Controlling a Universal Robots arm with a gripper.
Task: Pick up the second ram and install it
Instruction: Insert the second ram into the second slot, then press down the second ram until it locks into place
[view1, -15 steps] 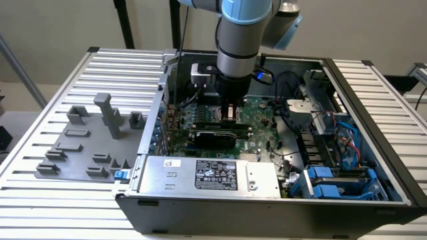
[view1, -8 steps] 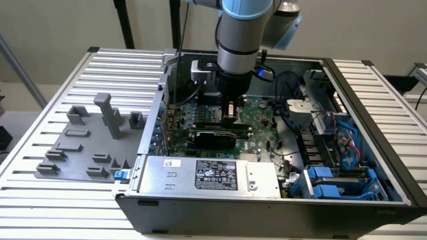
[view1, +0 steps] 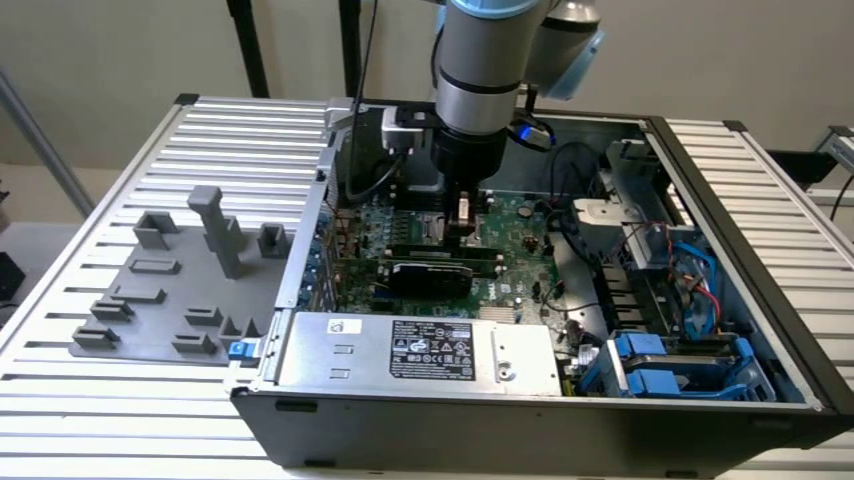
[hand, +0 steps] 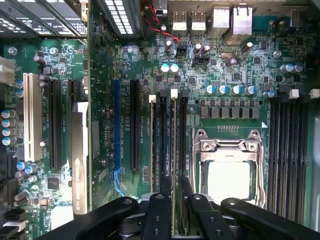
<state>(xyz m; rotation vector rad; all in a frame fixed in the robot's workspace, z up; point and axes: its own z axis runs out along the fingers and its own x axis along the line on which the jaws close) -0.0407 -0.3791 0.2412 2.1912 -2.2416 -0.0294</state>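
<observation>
The second ram (hand: 174, 145) shows edge-on as a thin greenish strip. It stands upright in line with a memory slot beside the silver processor socket (hand: 228, 175), and a white latch (hand: 174, 93) sits at its far end. My gripper (hand: 175, 182) straddles the stick's near end, its black fingers (hand: 164, 197) parted, with a gap beside the stick. In the exterior view the gripper (view1: 461, 232) points straight down, low over the green motherboard (view1: 518, 225) inside the open computer case. I cannot tell how deep the stick sits in the slot.
A black expansion card (view1: 427, 272) lies just in front of the gripper, with the silver power supply (view1: 420, 345) nearer. Cables (view1: 574, 215) and blue drive bays (view1: 667, 365) crowd the exterior view's right. A grey fixture plate (view1: 174, 280) lies outside the case on the slatted table.
</observation>
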